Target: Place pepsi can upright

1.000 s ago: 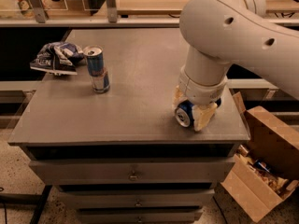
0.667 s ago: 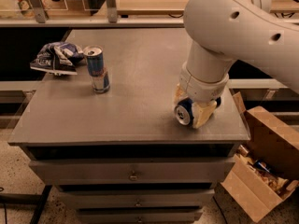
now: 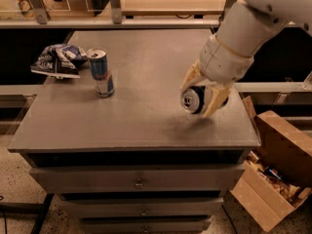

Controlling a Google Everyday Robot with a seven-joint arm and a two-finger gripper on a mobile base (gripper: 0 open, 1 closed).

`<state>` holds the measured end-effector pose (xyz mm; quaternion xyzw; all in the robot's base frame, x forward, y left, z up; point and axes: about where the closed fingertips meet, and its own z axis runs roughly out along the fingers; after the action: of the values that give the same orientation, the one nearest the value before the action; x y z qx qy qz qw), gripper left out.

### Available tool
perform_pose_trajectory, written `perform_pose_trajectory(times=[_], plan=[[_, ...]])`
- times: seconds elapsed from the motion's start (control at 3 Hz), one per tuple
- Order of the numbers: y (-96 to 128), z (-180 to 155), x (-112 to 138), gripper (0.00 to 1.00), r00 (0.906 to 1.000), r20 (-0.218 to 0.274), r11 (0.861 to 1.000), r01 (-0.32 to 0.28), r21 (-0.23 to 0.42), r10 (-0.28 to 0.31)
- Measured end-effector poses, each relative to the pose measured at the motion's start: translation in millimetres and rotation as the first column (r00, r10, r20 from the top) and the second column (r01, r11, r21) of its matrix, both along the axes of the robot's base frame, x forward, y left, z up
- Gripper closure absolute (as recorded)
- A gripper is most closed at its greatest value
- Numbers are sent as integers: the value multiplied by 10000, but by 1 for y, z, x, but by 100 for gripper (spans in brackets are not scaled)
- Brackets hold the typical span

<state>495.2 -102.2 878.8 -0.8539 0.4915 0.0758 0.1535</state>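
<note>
Big white robot arm (image 3: 258, 18) comes in from about 1 o'clock, wrist (image 3: 226, 57) angled down toward 7. The tan two-finger gripper (image 3: 197, 101) sits around 3 o'clock of centre, its fingers (image 3: 190, 77) closed around a dark navy pepsi can (image 3: 191, 100) held sideways.

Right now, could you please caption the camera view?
Gripper holds the pepsi can sideways over the table, right of an upright slim can.

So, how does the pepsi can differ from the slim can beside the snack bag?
Pose: the pepsi can lies on its side, silver top toward the camera; the slim can stands upright. State: the pincer grips the pepsi can at the right of the table; the slim can stands free at the left. Shape: the pepsi can looks wider than the slim can. Both are blue with silver tops.
</note>
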Motion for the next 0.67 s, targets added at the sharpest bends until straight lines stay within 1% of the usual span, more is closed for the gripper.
perform_pose_trajectory(times=[0.33,0.67], plan=[[0,27,23,100,9891,-1065,9699,1222,2105,-1015],[11,53,44,100,9522,-2283,8574,2854,4282,-2029]])
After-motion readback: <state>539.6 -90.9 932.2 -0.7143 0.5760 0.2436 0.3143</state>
